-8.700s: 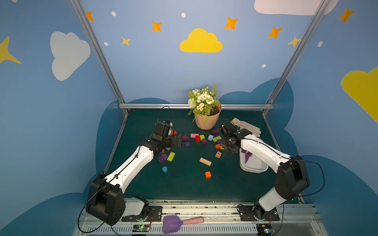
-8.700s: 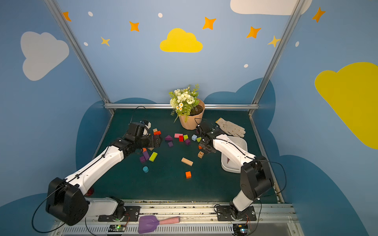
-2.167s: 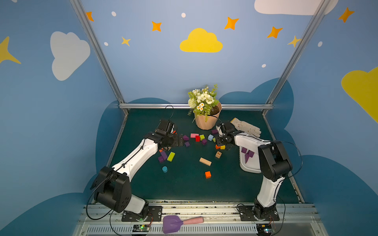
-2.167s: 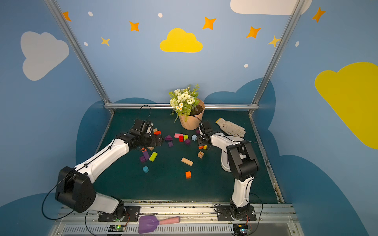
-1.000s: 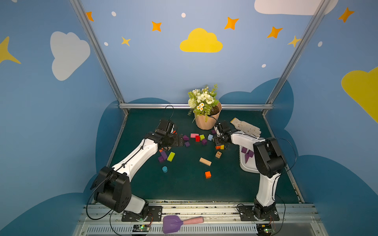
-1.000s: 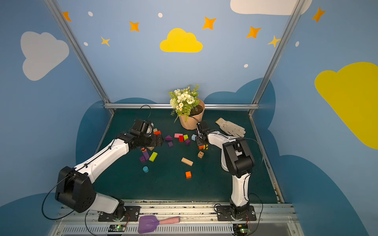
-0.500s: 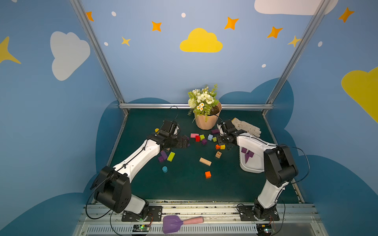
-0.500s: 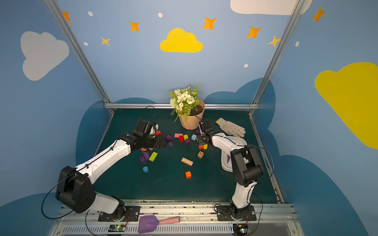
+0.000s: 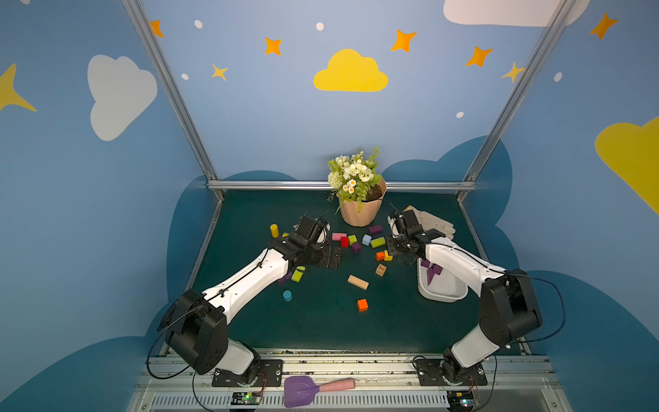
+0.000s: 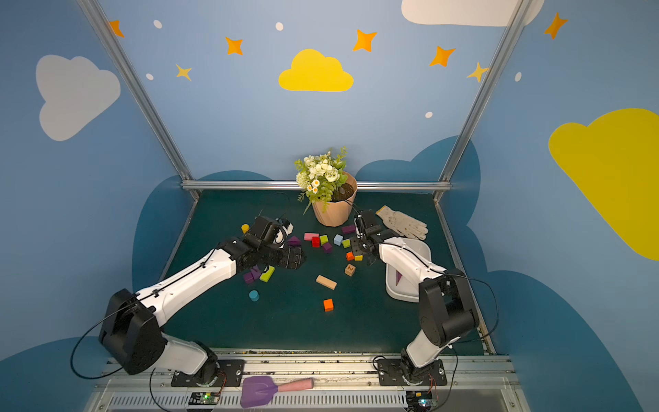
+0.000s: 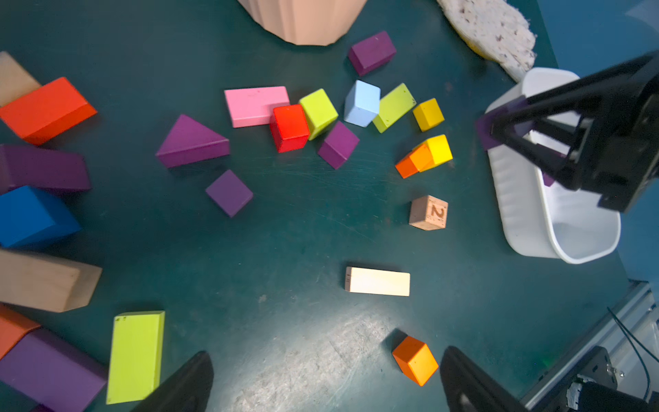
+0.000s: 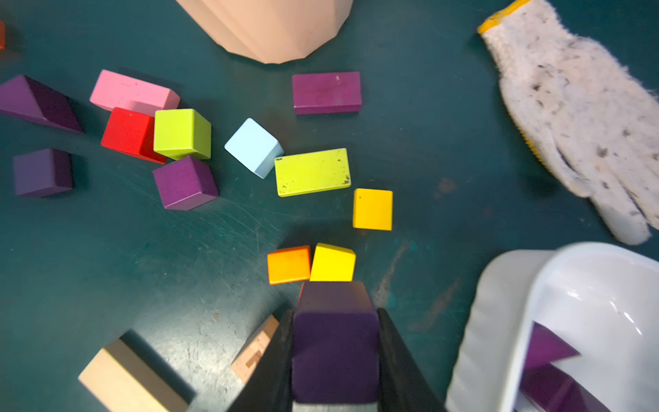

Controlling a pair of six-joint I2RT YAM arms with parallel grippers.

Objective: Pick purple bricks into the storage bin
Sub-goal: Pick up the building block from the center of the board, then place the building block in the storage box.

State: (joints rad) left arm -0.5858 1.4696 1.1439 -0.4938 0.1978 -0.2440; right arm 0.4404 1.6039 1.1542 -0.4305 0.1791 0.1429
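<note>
While the right gripper [image 12: 335, 312] stands partly closed, its black fingers [image 12: 276, 364] clamp one dark-purple painted wooden cube [image 12: 335, 353], apparently raised off the dark-green mat [image 12: 214, 285].

Item, just beside that gripper, toward its own arm's base: white plastic storage bin [image 12: 495, 339], oblong, low-walled. Contents: at least two purple bricks, one a triangular wedge [image 12: 549, 351]. Held cube not yet over the rim.

Item, close ahead of the held cube: yellow block [image 12: 331, 264] and orange block [image 12: 289, 264], touching; not wanted.

Item, farther out, loose on the mat: purple oblong [image 12: 326, 92] near the ribbed peach flowerpot [image 12: 271, 28]; purple cube [image 12: 185, 182]; second purple cube [image 12: 42, 173]; purple wedge [image 12: 39, 103].

Item, left gripper [image 11: 324, 353]: jaws wide apart, empty, above bare mat. Beside it: long purple block [image 11: 42, 167] and large purple block [image 11: 50, 367].

Estimate: few binned, one in transit, six or so outstanding; probably under halfway.
</note>
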